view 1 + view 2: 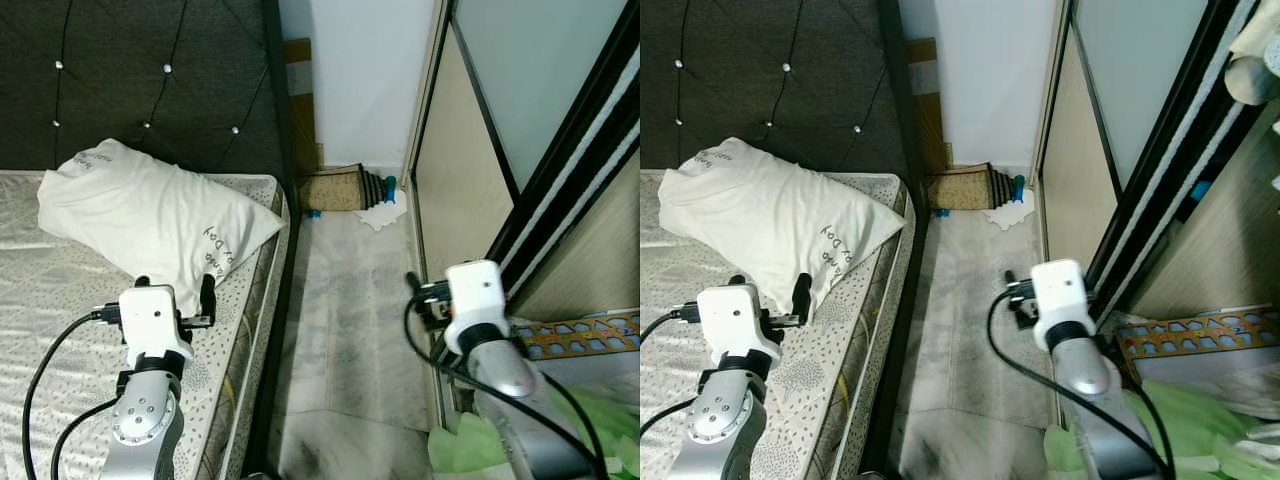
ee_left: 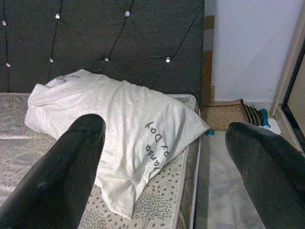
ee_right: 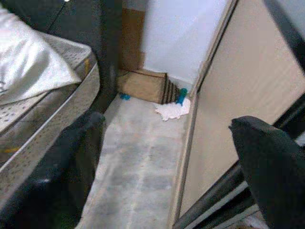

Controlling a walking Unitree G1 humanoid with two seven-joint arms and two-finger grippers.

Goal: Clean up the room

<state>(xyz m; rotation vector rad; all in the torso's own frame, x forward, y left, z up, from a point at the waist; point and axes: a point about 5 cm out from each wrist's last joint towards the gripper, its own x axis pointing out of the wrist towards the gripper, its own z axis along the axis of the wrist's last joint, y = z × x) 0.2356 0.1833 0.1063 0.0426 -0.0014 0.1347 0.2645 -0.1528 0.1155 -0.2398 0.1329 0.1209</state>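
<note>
Two silver metal arms rise from the lower left and lower right of the frame, each ending in a boxy white wrist housing; black cables loop beside both, and long, rounded black fingers (image 2: 62,176) extend from each gripper, glossy in close-up

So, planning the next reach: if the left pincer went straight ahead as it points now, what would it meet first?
Probably the pillow on the bed; the open left pincer points at it, though depth is uncertain.

A bare floor strip (image 1: 345,320) runs between the bed (image 1: 262,330) and the wardrobe door (image 1: 455,170) (quite narrow); a mat (image 1: 335,188) and a white cloth (image 1: 381,215) block its far end.
</note>
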